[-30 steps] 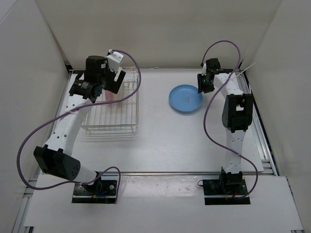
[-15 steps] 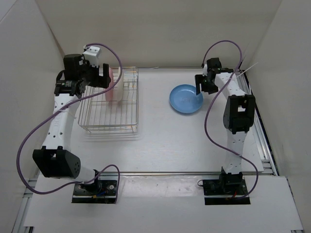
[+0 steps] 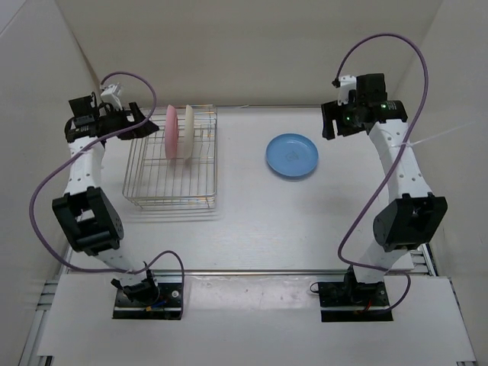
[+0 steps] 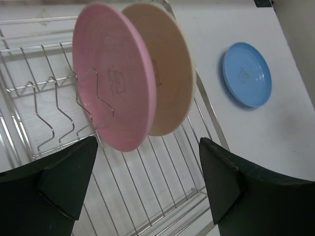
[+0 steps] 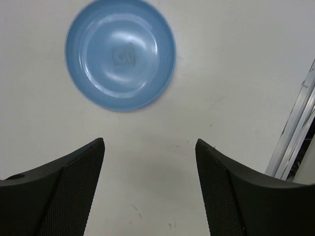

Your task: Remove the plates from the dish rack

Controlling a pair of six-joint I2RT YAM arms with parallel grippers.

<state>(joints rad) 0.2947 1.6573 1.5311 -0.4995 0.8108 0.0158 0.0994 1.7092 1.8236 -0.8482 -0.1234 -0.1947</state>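
Dividers of the silver wire dish rack (image 3: pixel 169 183) prop the round pink plate (image 4: pixel 115 98) and round cream-white plate (image 4: pixel 172 83) on edge; right of it, the round light-blue plate (image 3: pixel 292 155) lies flat on the surface (image 3: pixel 252 221); left gripper (image 4: pixel 147 164) and right gripper (image 5: pixel 149 164) gape wide, empty.

Pink plate (image 4: pixel 115 93), cream plate (image 4: pixel 173 73), light blue plate (image 5: pixel 120 51), silver rack (image 3: pixel 169 204).
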